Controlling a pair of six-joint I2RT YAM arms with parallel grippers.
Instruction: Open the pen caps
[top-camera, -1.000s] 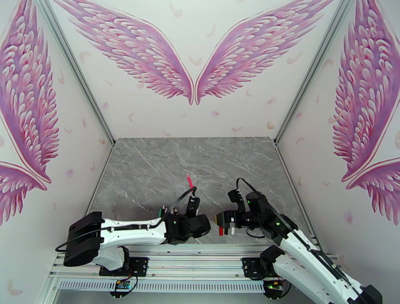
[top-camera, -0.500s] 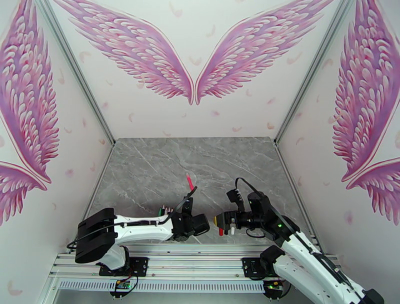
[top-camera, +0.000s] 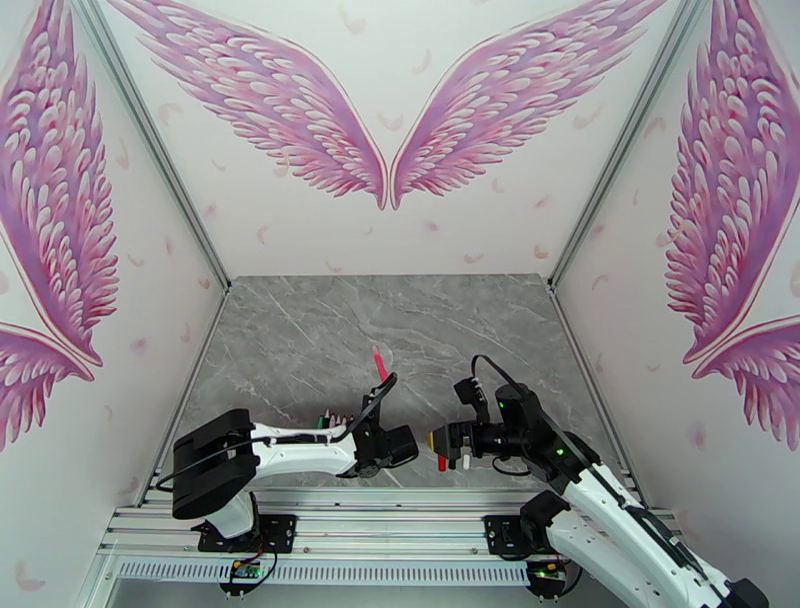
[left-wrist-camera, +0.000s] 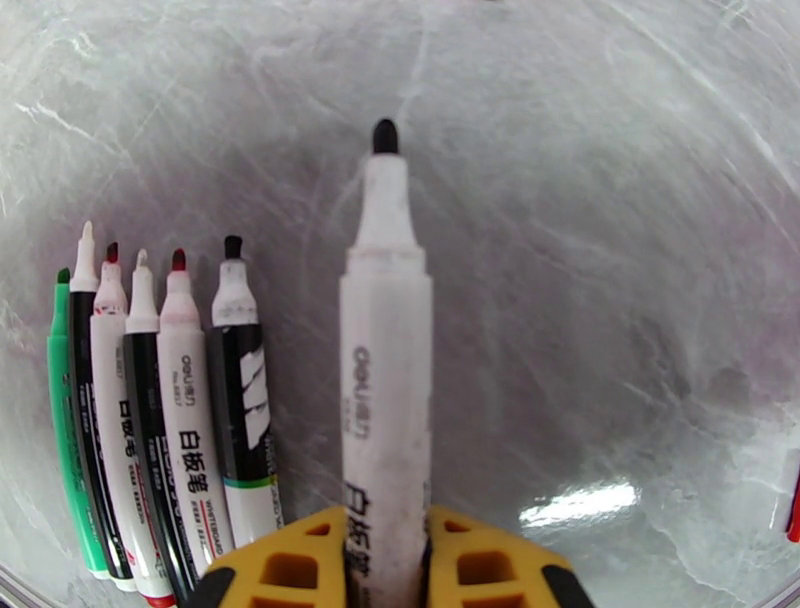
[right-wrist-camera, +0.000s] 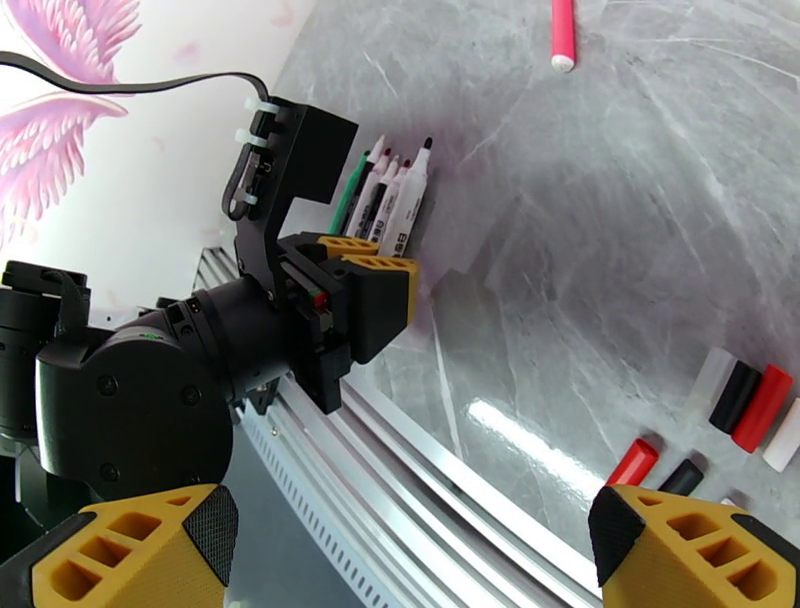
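My left gripper (left-wrist-camera: 385, 540) is shut on a pen (left-wrist-camera: 386, 380) with a white barrel and a bare black tip, held low over the table. Just left of it lies a row of several uncapped pens (left-wrist-camera: 160, 420) with tips pointing away. The same row of pens (top-camera: 335, 417) sits near the front edge, beside the left gripper (top-camera: 358, 430). Several loose pen caps (right-wrist-camera: 750, 395), red, black and whitish, lie under my right gripper (right-wrist-camera: 410, 530), whose fingers (right-wrist-camera: 130, 545) stand wide open and hold nothing. The right gripper (top-camera: 445, 442) hovers over these caps (top-camera: 443, 462).
A pink pen-like piece (top-camera: 379, 362) lies alone farther back on the grey marble table (top-camera: 400, 320). The metal rail (top-camera: 400, 500) runs along the near edge, close to pens and caps. Walls enclose both sides and the back.
The left arm has drawn back and leftward, bringing its held pen down beside the row of pens. The right gripper has barely shifted.
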